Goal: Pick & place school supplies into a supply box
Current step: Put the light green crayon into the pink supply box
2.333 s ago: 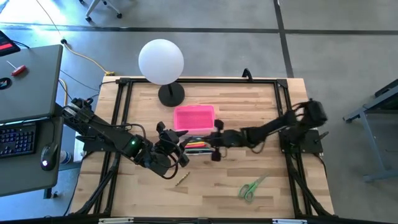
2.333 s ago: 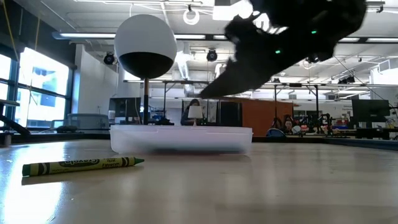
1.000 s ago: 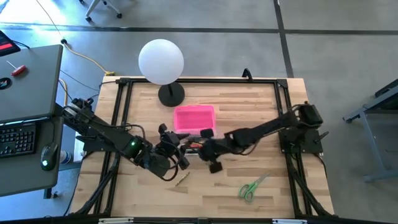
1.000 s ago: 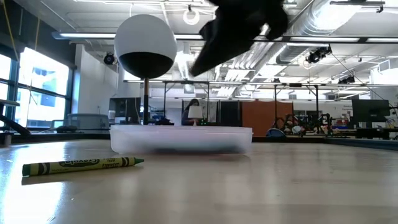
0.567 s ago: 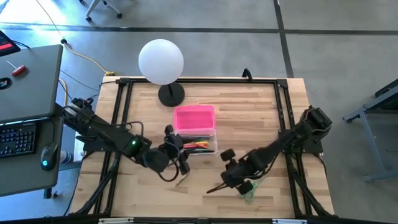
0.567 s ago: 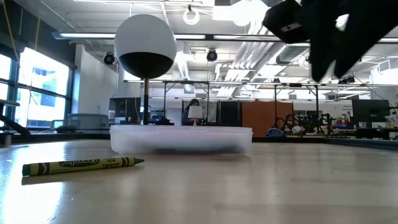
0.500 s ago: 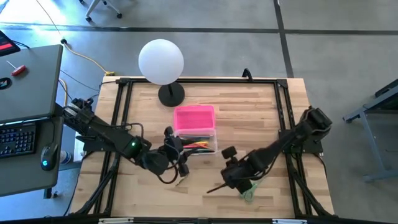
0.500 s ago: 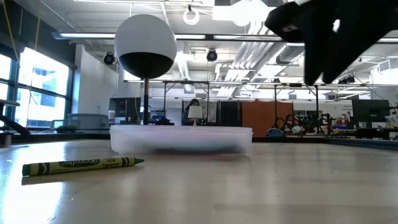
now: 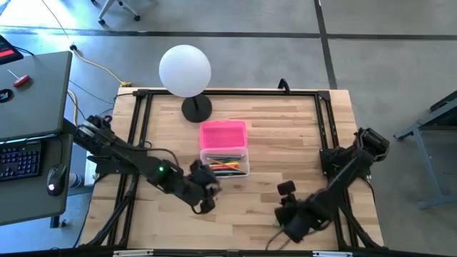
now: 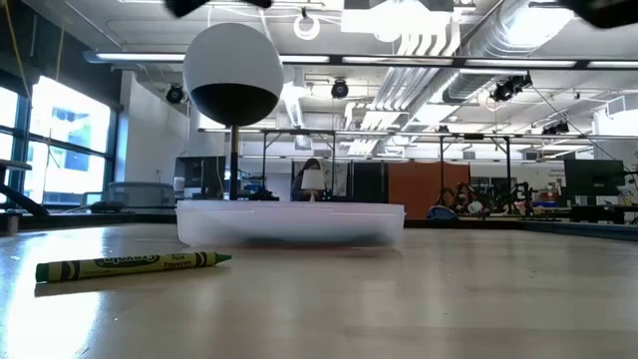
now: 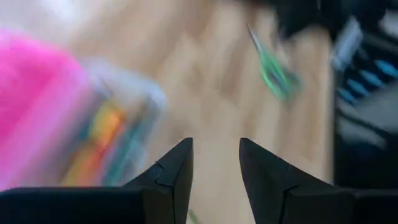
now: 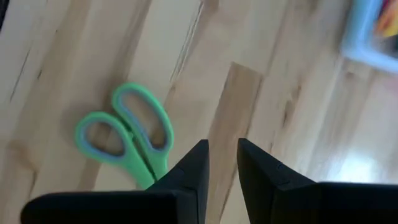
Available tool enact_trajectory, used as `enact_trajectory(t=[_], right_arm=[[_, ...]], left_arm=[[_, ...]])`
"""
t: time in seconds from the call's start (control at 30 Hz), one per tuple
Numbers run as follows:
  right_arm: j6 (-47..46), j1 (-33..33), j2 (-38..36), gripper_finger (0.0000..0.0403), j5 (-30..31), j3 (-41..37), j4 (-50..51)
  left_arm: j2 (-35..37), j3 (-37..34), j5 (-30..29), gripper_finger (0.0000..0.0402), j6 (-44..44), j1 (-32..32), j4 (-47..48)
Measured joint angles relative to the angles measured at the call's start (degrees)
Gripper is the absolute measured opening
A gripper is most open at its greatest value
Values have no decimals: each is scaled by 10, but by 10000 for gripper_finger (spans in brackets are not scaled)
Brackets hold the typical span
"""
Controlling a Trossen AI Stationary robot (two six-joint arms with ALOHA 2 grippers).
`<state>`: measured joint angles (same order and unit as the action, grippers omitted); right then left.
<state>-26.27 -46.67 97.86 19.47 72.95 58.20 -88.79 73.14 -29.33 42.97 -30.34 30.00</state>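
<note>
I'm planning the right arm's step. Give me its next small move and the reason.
Probably lower the right gripper onto the green-handled scissors and close. They lie flat on the wooden table just beyond the narrowly parted, empty jaws, outside the supply box.

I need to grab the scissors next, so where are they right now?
The green-handled scissors lie flat on the wooden table just ahead of the right gripper, at the table's front right in the high view.
</note>
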Motion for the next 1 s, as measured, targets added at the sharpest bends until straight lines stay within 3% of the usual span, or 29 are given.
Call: enact_trajectory(t=[0.13, 0.23, 0.5, 1.0], right_arm=[[-19, -28, 0, 63, 54, 0, 3], [-22, -39, 0, 64, 76, 0, 7], [-22, -44, 0, 64, 81, 0, 7], [-22, -42, 0, 62, 100, 0, 7]], left_arm=[[-49, -1, 114, 161, 99, -13, 24], [-87, 0, 139, 161, 106, -24, 25], [-146, 0, 87, 161, 217, -38, 77], [-229, 0, 25, 161, 250, -50, 67]])
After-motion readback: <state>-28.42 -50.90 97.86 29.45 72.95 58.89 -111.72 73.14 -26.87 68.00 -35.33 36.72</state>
